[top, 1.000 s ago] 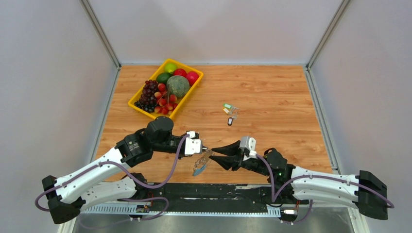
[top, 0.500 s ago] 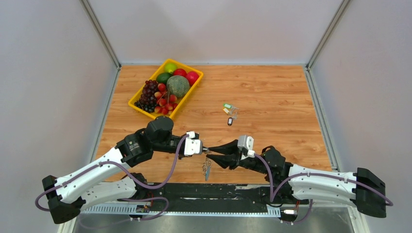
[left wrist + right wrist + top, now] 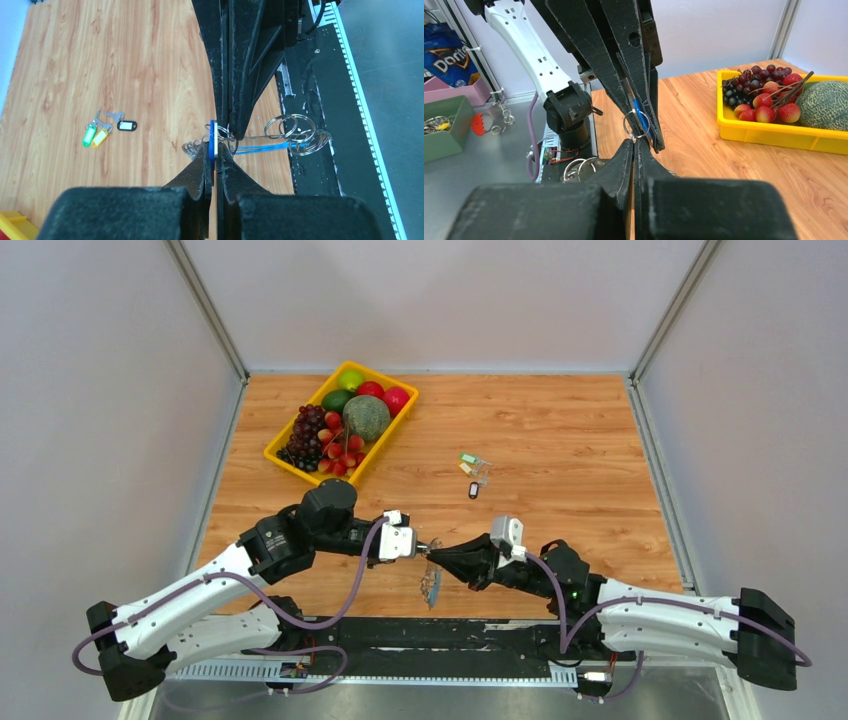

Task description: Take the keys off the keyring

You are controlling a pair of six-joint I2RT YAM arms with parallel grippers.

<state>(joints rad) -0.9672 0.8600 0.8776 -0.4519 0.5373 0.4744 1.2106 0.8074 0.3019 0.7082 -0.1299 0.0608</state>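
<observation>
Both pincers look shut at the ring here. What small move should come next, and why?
Probably ease the left pincer away from the right pincer, working the blue tag off the keyring. The left is shut on the tag and the right on the keyring, tips almost touching, and the tag is not yet free.

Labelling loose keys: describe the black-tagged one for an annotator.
Right of the yellow fruit tray, three keys lie loose on the table. The black-tagged key sits apart, toward the near edge; its neighbours carry a green tag and a yellow tag.
</observation>
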